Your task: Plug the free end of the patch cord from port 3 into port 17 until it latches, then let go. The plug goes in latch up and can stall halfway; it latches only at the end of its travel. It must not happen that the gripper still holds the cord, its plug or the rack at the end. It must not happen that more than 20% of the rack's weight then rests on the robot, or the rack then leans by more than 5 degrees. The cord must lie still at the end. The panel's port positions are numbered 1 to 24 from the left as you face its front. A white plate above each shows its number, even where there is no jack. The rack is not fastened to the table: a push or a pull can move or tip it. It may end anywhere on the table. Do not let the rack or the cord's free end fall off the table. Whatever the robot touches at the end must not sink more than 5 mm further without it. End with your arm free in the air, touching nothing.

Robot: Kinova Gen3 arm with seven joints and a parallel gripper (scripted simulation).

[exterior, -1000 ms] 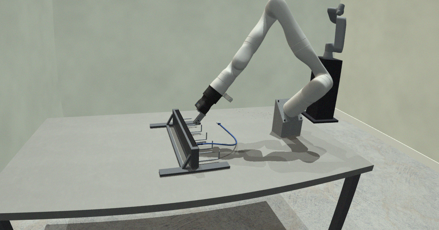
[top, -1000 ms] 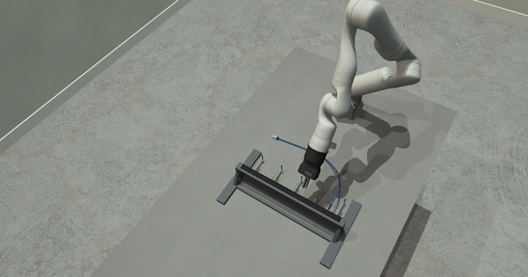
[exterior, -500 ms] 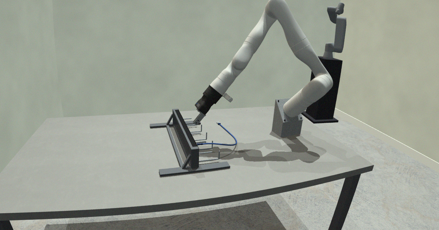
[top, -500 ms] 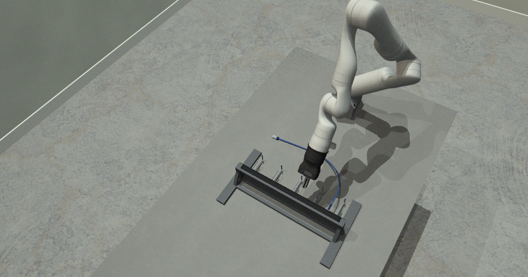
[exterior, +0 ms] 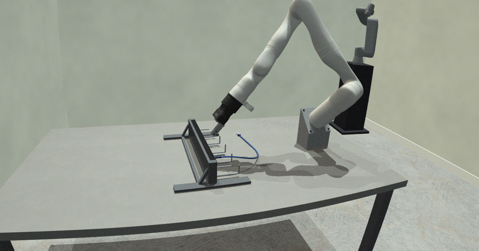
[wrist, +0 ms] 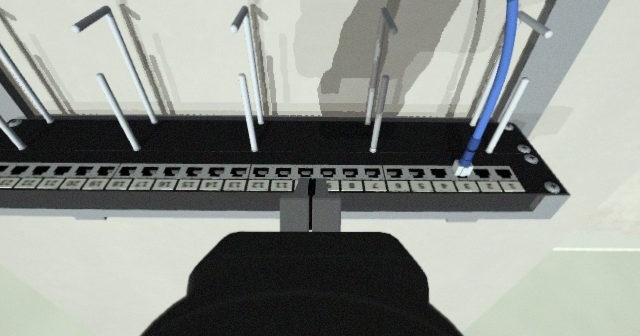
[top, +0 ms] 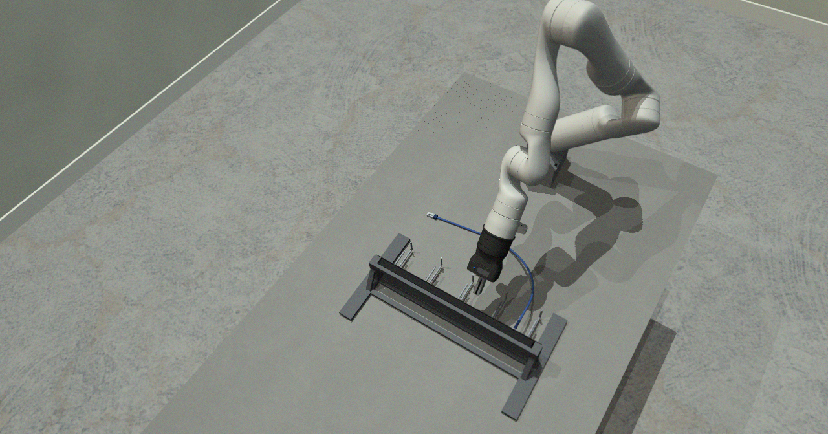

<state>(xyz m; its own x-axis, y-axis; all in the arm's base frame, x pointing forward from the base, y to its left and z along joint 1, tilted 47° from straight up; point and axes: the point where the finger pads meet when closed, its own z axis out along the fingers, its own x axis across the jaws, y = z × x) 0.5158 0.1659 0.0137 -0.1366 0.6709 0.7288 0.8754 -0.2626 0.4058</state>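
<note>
The black patch panel [top: 451,311] [exterior: 201,146] [wrist: 150,137] stands in its grey rack in the middle of the table. The blue patch cord [top: 530,281] [exterior: 252,148] [wrist: 505,61] is plugged into port 3 [wrist: 462,168] and arcs back over the table. Its free plug [top: 429,215] [exterior: 238,134] lies on the table in front of the panel, apart from the fingers. My gripper [top: 479,285] [exterior: 216,130] [wrist: 312,195] is shut and empty, with its tips at the panel's front near port 10. Port 17 [wrist: 149,171] is an empty jack, to the left in the wrist view.
Several white cable-guide rods [wrist: 247,111] [top: 435,270] [exterior: 220,146] stick out of the panel's front around the gripper. The rack's flat feet [top: 532,373] [exterior: 210,184] lie on the table at each end. The arm's grey base [exterior: 309,135] stands behind the cord.
</note>
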